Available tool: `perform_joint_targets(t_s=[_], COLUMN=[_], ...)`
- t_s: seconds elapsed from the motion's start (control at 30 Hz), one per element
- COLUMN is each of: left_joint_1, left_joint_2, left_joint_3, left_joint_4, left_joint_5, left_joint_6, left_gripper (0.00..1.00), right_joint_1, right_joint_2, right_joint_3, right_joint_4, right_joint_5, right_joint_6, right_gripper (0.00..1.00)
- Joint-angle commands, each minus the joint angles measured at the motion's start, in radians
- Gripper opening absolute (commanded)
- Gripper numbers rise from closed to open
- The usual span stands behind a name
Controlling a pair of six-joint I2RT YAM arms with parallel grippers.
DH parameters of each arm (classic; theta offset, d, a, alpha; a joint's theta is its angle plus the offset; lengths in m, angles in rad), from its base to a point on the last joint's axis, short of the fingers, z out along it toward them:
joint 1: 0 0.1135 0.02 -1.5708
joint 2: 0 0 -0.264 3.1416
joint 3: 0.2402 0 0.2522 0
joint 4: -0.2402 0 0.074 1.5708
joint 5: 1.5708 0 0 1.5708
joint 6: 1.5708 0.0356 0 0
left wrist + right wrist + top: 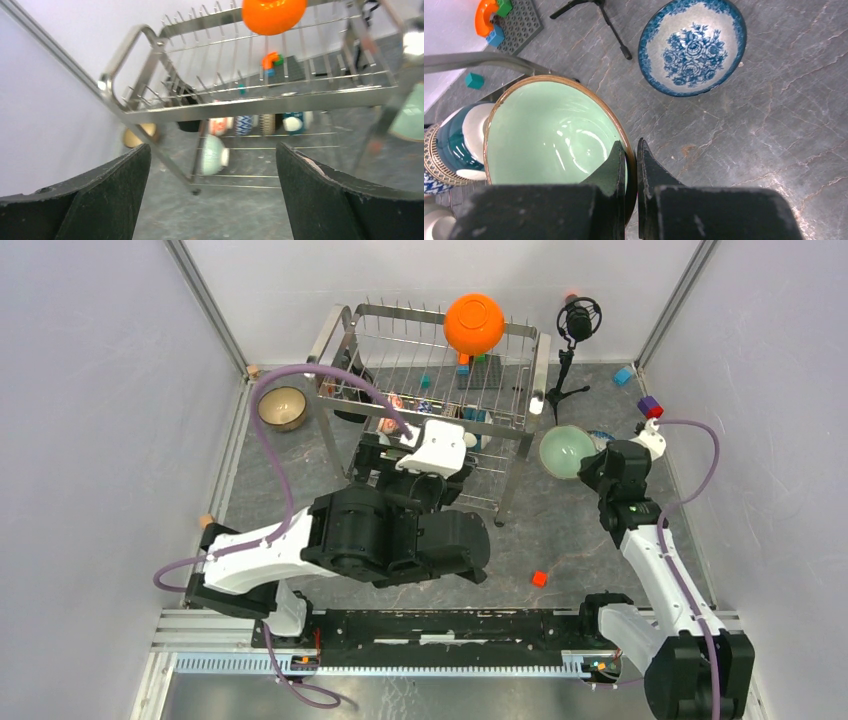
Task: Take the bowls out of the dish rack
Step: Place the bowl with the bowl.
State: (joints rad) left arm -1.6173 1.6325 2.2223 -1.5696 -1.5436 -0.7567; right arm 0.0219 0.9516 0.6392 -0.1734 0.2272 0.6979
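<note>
The steel dish rack (430, 390) stands at the back middle, with an orange bowl (474, 323) on its top tier. Several cups and a bowl sit on the lower tier: red-and-white (218, 126), blue-and-white (243, 125), a teal one (295, 122) and a pale bowl (214, 154). My left gripper (212, 146) is open in front of the lower tier, holding nothing. My right gripper (630, 145) is shut on the rim of a pale green bowl (549, 130), right of the rack (566, 451). A blue-and-white floral bowl (692, 46) and a brown-gold bowl (283, 407) sit on the table.
A black microphone stand (572, 340) is behind the rack's right end. Small blocks lie around: red (540, 578), blue (622, 375) and purple (650, 407). A grey baseplate with toy pieces (519, 22) lies behind the rack. Walls close in on both sides.
</note>
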Motion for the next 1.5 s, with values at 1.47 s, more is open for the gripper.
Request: perform_joint_targets(t_s=[1.47], left_joint_1=[0.229], left_joint_2=[-1.296], left_joint_3=[-1.848], left_joint_4=[1.369], left_joint_5=[0.835], left_joint_6=[0.198], left_gripper=[1.0], right_joint_1=[-0.054], right_joint_2=[0.127], right_joint_3=[0.307], right_joint_4=[-0.065], right_joint_5=[0.076], right_joint_6=[-0.072], right_gripper=[0.0])
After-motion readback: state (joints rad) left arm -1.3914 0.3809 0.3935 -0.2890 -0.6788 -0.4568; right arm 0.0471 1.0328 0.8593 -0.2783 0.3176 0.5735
